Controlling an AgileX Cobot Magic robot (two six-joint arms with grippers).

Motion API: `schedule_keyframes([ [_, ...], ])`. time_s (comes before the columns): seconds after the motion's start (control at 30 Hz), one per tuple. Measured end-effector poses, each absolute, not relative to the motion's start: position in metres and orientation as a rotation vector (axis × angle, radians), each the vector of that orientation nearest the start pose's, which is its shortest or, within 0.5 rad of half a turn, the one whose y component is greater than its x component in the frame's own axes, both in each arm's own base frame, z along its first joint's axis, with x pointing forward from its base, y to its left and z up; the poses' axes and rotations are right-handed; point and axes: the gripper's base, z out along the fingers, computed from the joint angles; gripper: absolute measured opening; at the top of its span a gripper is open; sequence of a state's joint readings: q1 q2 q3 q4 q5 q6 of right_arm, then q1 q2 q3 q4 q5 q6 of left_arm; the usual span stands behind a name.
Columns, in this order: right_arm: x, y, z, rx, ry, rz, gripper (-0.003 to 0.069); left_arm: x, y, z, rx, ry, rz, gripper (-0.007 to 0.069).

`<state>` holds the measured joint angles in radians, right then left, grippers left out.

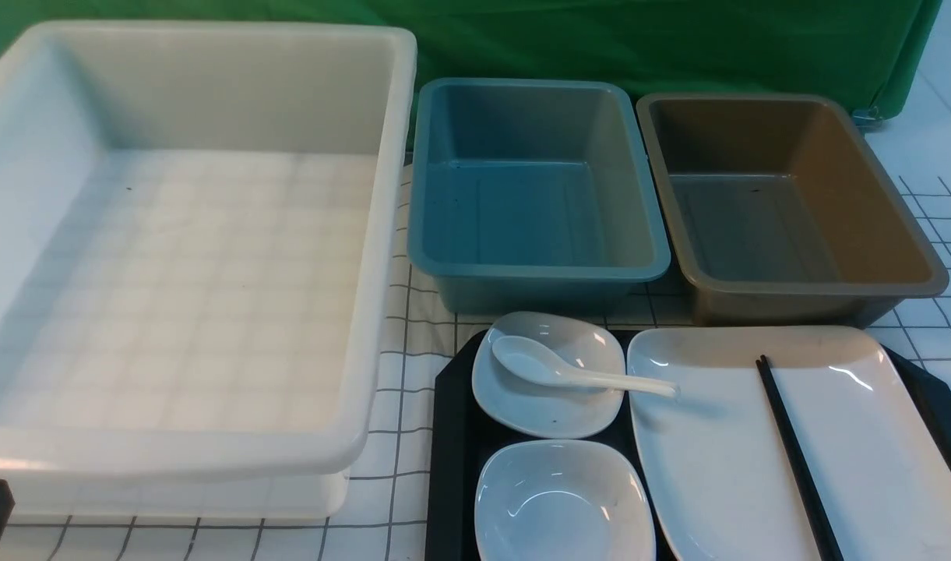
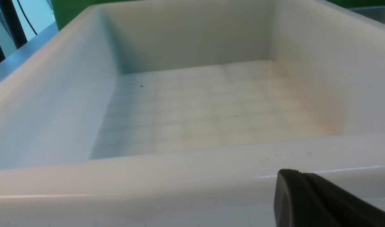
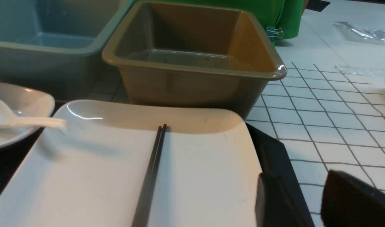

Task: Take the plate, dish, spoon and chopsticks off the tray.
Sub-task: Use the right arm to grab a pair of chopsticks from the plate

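The chopsticks (image 1: 799,460) lie as a pair along the large plate (image 1: 709,467), which covers the right-hand part of the tray (image 1: 450,467). They look light, stiff and smooth, so likely to roll or slide apart on the glaze; a pinch across both near mid-length would probably keep them together.

The spoon (image 1: 546,365) rests with its bowl in the far small dish (image 1: 557,417), near the tray's far left corner, its handle reaching over the plate's edge. It is probably light, slippery and brittle, and best taken by the handle, gently, since a knock could tip it.

The plate is probably the heaviest piece, rigid and breakable; once the sticks are off, its raised rim seems the place to grip, with care against tilting. The near small dish (image 1: 565,506) sits on the tray's left part, beside the plate; it too looks hard and slick, to be pinched at the rim.

The left end effector (image 2: 301,173) is closed with nothing in it, near the white bin's (image 2: 179,179) near edge. The right end effector (image 3: 301,176) is open and empty over the tray's right edge.

No brand, label or writing can be read.
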<state>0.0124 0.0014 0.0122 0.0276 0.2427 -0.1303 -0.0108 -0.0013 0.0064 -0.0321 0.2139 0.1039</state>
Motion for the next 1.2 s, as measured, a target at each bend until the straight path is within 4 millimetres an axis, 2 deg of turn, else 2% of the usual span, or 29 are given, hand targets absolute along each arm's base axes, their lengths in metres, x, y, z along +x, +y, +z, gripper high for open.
schedule_keyframes([
  [0.87, 0.0559, 0.0015, 0.1879, -0.087, 1.728, -0.043, 0.0247, 0.0558, -0.0012, 0.1917, 0.076, 1.701, 0.040, 0.0021],
  [0.93, 0.0561, 0.0034, 0.1891, 0.098, 1.715, 0.147, 0.0247, 0.0558, -0.0012, 0.1917, 0.076, 1.701, 0.040, 0.0021],
  [0.97, 0.0561, 0.0053, 0.1900, 0.292, 1.693, 0.348, 0.0247, 0.0558, -0.0012, 0.1917, 0.076, 1.701, 0.040, 0.0021],
  [1.0, 0.0561, 0.0063, 0.1907, 0.401, 1.673, 0.461, 0.0247, 0.0558, -0.0012, 0.1917, 0.077, 1.701, 0.041, 0.0021],
  [1.03, 0.0561, 0.0063, 0.1908, 0.417, 1.669, 0.475, 0.0247, 0.0558, -0.0012, 0.1917, 0.077, 1.701, 0.041, 0.0021],
  [1.07, 0.0562, 0.0069, 0.1919, 0.564, 1.629, 0.619, 0.0247, 0.0558, -0.0012, 0.1917, 0.077, 1.701, 0.041, 0.0021],
  [1.1, 0.0562, 0.0071, 0.1923, 0.621, 1.611, 0.674, 0.0247, 0.0558, -0.0012, 0.1917, 0.076, 1.701, 0.040, 0.0021],
  [1.2, 0.0563, 0.0072, 0.1933, 0.706, 1.576, 0.756, 0.0247, 0.0558, -0.0012, 0.1917, 0.076, 1.701, 0.040, 0.0021],
])
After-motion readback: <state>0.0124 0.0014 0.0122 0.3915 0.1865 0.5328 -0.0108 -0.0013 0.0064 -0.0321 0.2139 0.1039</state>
